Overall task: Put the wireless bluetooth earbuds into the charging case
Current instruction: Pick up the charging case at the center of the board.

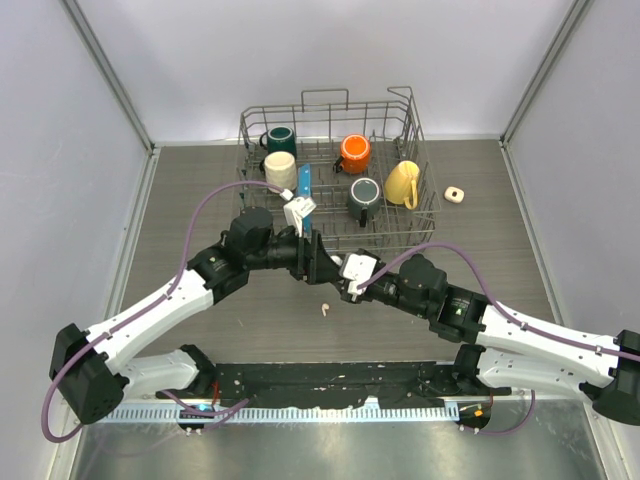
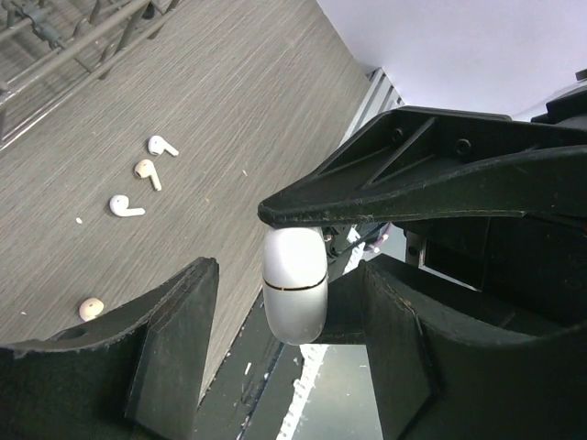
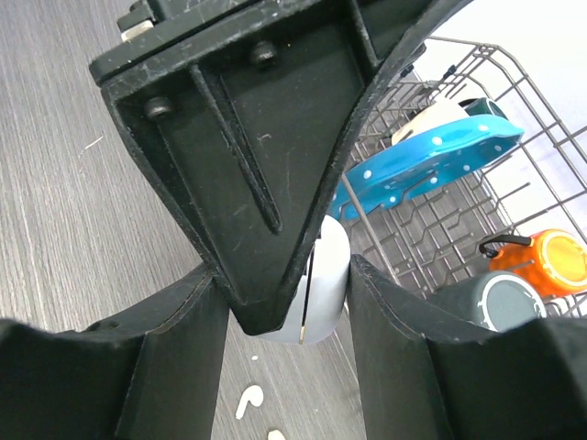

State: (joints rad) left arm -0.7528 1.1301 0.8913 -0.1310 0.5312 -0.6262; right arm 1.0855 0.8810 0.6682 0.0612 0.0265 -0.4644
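Observation:
A white charging case [image 2: 295,284] hangs above the table between both grippers; its lid seam shows as a thin dark line in the right wrist view [image 3: 326,289]. My right gripper [image 3: 286,270] is shut on it. My left gripper [image 2: 289,270] is open around the case, both fingers apart from it. Four tiny white earbuds lie loose on the wood table: three together [image 2: 147,171] and one apart [image 2: 90,308]. Two also show under the case in the right wrist view [image 3: 248,401]. In the top view the grippers meet [image 1: 325,268] just above an earbud [image 1: 325,310].
A wire dish rack [image 1: 425,215] stands behind the grippers with green [image 1: 279,139], cream [image 1: 281,170], orange [image 1: 354,152], grey [image 1: 363,197] and yellow [image 1: 402,183] mugs and a blue dotted item [image 3: 431,165]. A small white object [image 1: 455,194] lies right of the rack.

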